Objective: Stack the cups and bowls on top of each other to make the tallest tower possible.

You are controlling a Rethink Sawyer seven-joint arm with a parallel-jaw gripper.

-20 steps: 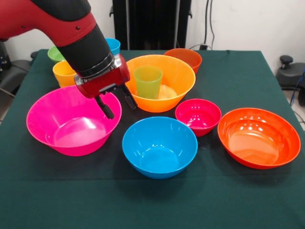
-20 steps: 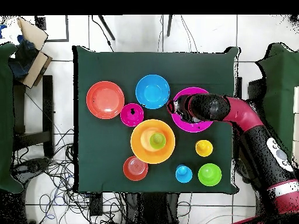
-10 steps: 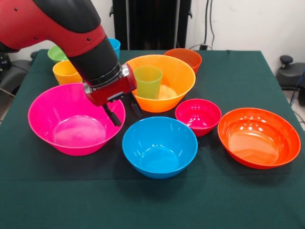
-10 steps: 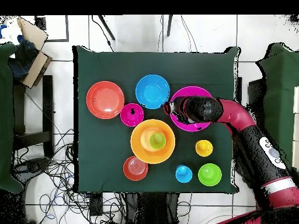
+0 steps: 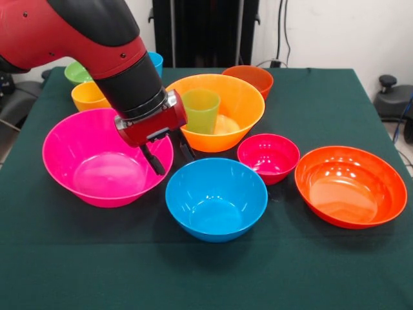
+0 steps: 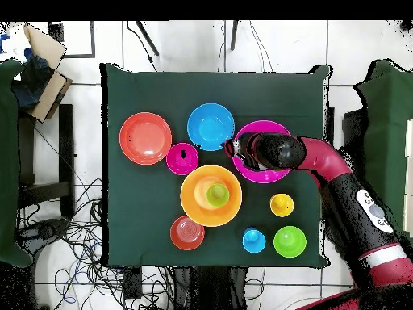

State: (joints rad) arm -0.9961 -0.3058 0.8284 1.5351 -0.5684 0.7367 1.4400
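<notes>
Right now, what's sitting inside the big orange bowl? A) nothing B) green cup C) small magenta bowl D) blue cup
B: the green cup stands upright inside the big orange bowl; the overhead view shows the same green circle within the orange rim.

A cup (image 5: pixel 200 110) stands inside the middle bowl (image 5: pixel 242 103).
</notes>
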